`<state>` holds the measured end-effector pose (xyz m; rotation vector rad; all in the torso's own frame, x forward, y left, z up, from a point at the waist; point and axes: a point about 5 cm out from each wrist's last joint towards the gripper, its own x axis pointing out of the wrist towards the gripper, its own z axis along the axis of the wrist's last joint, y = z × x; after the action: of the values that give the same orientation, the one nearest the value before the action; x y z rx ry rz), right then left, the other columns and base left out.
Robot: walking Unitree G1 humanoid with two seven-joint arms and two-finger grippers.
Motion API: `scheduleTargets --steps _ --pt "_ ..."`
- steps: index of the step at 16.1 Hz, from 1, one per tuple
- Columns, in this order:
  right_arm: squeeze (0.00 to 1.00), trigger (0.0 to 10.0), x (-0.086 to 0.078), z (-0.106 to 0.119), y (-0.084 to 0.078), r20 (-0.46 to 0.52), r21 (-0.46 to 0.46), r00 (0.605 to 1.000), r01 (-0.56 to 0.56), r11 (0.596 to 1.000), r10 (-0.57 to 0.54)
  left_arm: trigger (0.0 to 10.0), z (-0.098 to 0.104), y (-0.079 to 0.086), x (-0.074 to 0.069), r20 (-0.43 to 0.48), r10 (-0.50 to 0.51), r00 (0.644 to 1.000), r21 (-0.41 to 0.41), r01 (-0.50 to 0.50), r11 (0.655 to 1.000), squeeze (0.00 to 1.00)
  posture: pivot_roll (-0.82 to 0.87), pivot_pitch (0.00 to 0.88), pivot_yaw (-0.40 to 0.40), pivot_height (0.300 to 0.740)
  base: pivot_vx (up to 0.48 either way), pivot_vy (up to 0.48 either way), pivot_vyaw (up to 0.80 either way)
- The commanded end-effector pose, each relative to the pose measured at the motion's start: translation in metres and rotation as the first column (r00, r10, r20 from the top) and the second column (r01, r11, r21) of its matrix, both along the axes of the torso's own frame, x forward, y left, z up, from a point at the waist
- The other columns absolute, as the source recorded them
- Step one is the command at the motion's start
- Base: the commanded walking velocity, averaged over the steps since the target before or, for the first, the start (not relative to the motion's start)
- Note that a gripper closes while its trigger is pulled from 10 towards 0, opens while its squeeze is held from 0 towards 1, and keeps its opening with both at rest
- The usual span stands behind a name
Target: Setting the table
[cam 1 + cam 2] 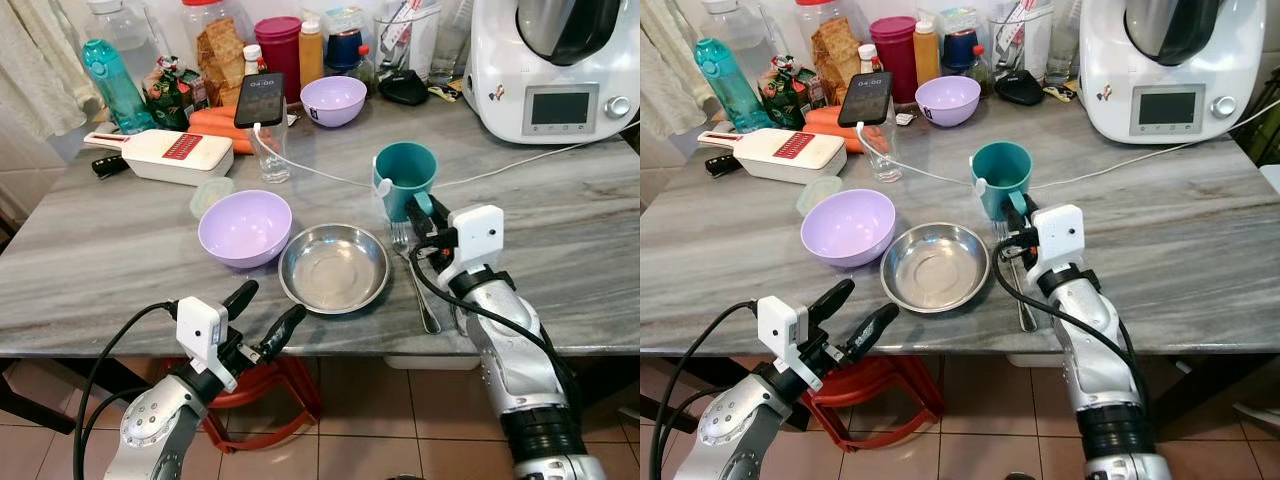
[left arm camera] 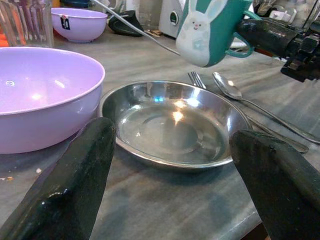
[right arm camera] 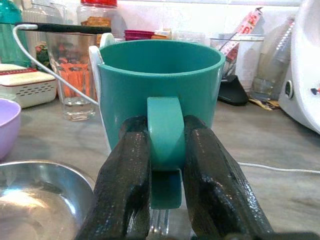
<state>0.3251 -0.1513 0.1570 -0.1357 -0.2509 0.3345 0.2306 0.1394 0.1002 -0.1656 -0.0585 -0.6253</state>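
Observation:
A teal mug (image 1: 405,175) with a white rabbit on its side hangs slightly above the grey marble table (image 1: 120,260), over a fork (image 1: 400,238). My right gripper (image 1: 422,210) is shut on the mug's handle (image 3: 164,132). A spoon (image 1: 425,300) lies beside the fork, right of a steel plate (image 1: 333,268). A purple bowl (image 1: 245,227) touches the plate's left side. My left gripper (image 1: 273,300) is open at the table's front edge, facing the plate (image 2: 175,125), with nothing between its fingers (image 2: 75,190).
At the back stand a second purple bowl (image 1: 333,100), a phone on a glass (image 1: 260,100) with a white cable, a white slicer (image 1: 170,155), a teal bottle (image 1: 110,85), jars and a white kitchen machine (image 1: 555,65). A red stool (image 1: 270,390) sits under the table.

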Motion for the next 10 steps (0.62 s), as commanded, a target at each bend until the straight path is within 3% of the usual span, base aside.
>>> scheduleTargets --steps 1,10 --pt "0.00 10.0 0.002 0.005 0.008 0.025 0.003 0.999 -0.039 0.999 0.039 10.0 0.002 0.002 -0.001 0.001 0.005 1.000 0.012 -0.005 1.000 0.00 -0.06 0.105 0.117 0.740 0.000 0.000 0.00" --pt "0.00 10.0 0.013 0.000 0.017 0.003 -0.003 0.997 -0.083 0.997 0.083 10.0 0.005 -0.001 -0.003 0.005 0.007 1.000 0.014 -0.007 1.000 0.00 -0.04 0.109 0.117 0.740 0.000 0.000 0.00"
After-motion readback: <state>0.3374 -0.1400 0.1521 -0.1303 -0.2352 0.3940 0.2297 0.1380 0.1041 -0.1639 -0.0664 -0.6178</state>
